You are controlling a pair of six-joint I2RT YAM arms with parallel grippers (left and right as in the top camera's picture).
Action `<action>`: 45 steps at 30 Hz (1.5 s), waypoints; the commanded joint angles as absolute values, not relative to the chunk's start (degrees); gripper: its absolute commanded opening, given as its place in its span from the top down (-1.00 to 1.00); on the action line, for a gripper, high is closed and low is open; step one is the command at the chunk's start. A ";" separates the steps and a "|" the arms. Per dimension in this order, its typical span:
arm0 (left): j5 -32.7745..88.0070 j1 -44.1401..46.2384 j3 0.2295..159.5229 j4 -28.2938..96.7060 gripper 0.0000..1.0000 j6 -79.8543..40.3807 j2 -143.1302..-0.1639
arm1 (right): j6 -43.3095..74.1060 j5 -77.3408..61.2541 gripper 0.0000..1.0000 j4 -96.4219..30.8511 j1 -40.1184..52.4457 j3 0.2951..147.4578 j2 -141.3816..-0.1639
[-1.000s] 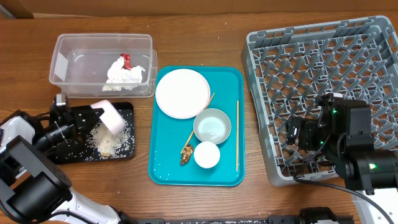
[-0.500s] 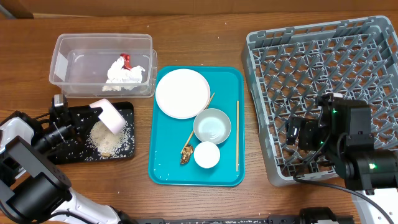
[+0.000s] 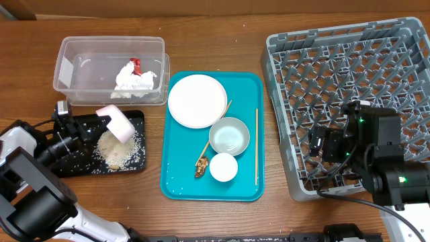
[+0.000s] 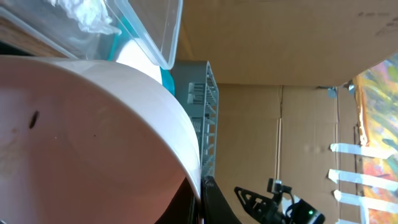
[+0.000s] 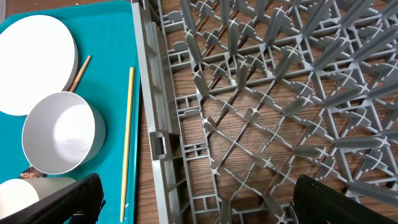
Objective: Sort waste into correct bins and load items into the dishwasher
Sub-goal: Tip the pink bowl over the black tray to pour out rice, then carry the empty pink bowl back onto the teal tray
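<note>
My left gripper [image 3: 94, 125] is shut on the rim of a small whitish bowl [image 3: 115, 124], held tipped on its side over the black tray [image 3: 72, 165]. A pile of rice grains [image 3: 114, 150] lies on that tray. In the left wrist view the bowl [image 4: 93, 137] fills the lower left of the frame, with the finger [image 4: 203, 200] on its rim. The clear tub [image 3: 111, 40] holds the napkin with the red scrap [image 3: 134, 79]. My right gripper [image 3: 322, 144] is open and empty over the left edge of the grey dish rack [image 3: 349, 74]; the right wrist view shows its fingers [image 5: 193, 202] above the rack [image 5: 261, 93].
The teal tray [image 3: 180, 183] holds a white plate [image 3: 196, 101], a grey-green bowl [image 3: 229, 136], a small white cup [image 3: 223, 167], two chopsticks [image 3: 256, 146] and a brown lump [image 3: 200, 167]. Plate [image 5: 34, 62], bowl [image 5: 62, 134] and chopstick [image 5: 127, 137] show in the right wrist view.
More rice has fallen from the tipped bowl, and the pile on the black tray has grown. The bowl has hardly moved. The right arm has not moved.
</note>
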State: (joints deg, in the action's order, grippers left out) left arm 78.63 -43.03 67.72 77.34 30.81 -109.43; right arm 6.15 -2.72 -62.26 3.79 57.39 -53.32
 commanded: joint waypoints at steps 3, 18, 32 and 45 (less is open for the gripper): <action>81.41 -43.48 67.66 77.91 0.92 33.34 -109.38 | 5.93 -2.59 -1.00 -62.13 4.01 58.96 -53.12; 81.14 -43.24 67.66 78.78 0.92 35.88 -109.38 | 5.93 -2.59 -1.00 -62.15 4.01 58.96 -53.12; 83.11 -42.68 67.77 84.27 0.92 39.81 -109.25 | 5.93 -2.59 -1.00 -62.33 4.01 58.96 -53.12; 72.40 -29.30 67.79 96.57 0.92 55.33 -108.84 | 5.93 -2.59 -1.00 -62.28 4.01 58.96 -53.12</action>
State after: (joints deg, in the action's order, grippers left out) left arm 74.72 -33.04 67.72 96.64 51.27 -109.43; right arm 6.15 -2.72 -62.57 3.79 57.39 -53.32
